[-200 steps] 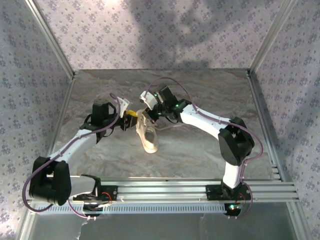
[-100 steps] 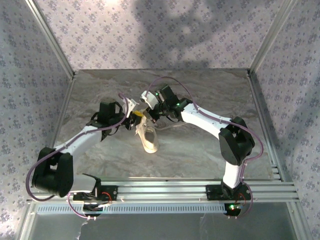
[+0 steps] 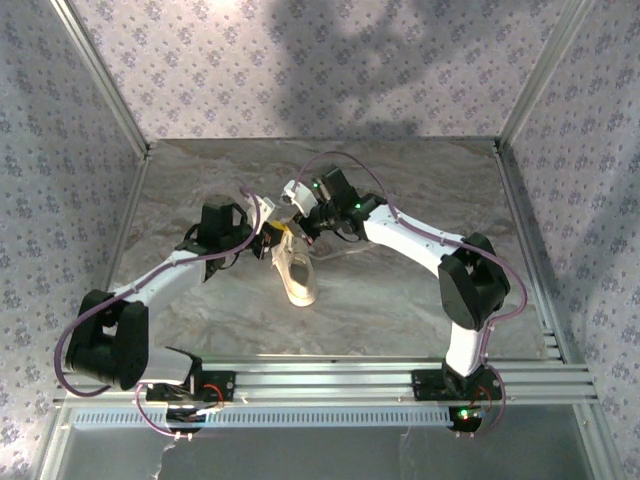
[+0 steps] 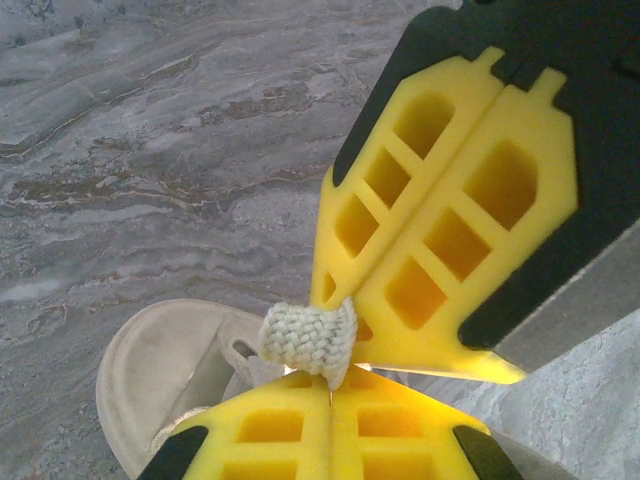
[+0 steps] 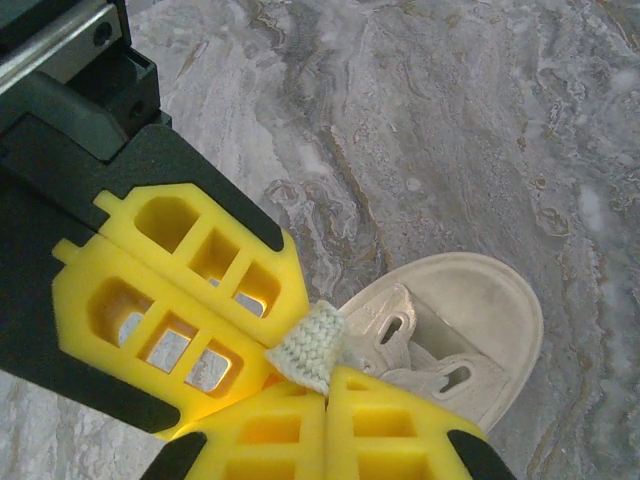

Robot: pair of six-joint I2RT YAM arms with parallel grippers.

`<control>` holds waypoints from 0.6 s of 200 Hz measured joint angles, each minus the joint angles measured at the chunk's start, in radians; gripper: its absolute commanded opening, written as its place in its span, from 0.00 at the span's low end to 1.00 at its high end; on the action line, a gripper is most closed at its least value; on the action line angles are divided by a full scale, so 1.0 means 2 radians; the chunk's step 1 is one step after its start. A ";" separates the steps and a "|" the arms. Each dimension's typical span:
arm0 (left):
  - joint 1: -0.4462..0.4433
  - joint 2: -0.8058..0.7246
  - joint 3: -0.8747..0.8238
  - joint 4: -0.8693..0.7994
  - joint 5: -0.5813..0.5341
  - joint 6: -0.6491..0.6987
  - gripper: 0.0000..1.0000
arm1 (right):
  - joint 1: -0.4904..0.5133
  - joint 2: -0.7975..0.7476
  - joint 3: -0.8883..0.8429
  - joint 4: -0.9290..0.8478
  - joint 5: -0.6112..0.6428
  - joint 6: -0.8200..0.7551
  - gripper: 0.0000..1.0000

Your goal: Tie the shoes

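Cream sneaker (image 3: pixel 297 275): a low-top with a pale sole. It lay flat on the table just left of centre in the overhead view, toe toward 12 o'clock and heel opening toward 6 o'clock.
Lace (image 4: pixel 310 338): a short white woven bight stood above the sneaker's toe end, caught where the two sets of yellow jaws met. A thin strand appeared to trail off the shoe toward 3 o'clock.
Eyelets (image 5: pixel 395 325): two slotted ones showed on the upper in the right wrist view, at 4 o'clock from the pinched lace.
Left gripper (image 4: pixel 330 400): its yellow jaws were pressed together, pinching the lace at their tips. From above it reached in from 8 o'clock and hung over the toe end of the sneaker.
Right gripper (image 5: pixel 325 400): its jaws were likewise pressed together on the same bit of lace, tip to tip with the left gripper. From above it came in from 2 o'clock.
Table (image 3: pixel 420 300): a grey marbled surface under the sneaker.
Walls (image 3: pixel 300 70): pale panels with a small floral print stood at 9, 12 and 3 o'clock around the table.
Rail (image 3: pixel 330 378): an aluminium rail along the 6 o'clock edge carried both arm bases.
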 measured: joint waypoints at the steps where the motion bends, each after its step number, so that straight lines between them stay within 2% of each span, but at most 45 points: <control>1: 0.000 0.000 0.000 0.000 0.000 0.000 0.00 | 0.000 0.000 0.000 0.000 0.000 0.000 0.00; 93: 0.000 -0.021 -0.018 0.005 0.000 0.000 0.00 | -0.001 0.000 0.000 -0.002 -0.012 0.000 0.00; 101: 0.000 -0.026 -0.019 0.004 0.000 0.000 0.06 | -0.001 0.000 0.000 -0.002 -0.012 0.000 0.00; 120: 0.001 -0.046 -0.027 0.002 -0.001 0.008 0.32 | -0.001 0.000 -0.001 -0.002 -0.012 0.000 0.00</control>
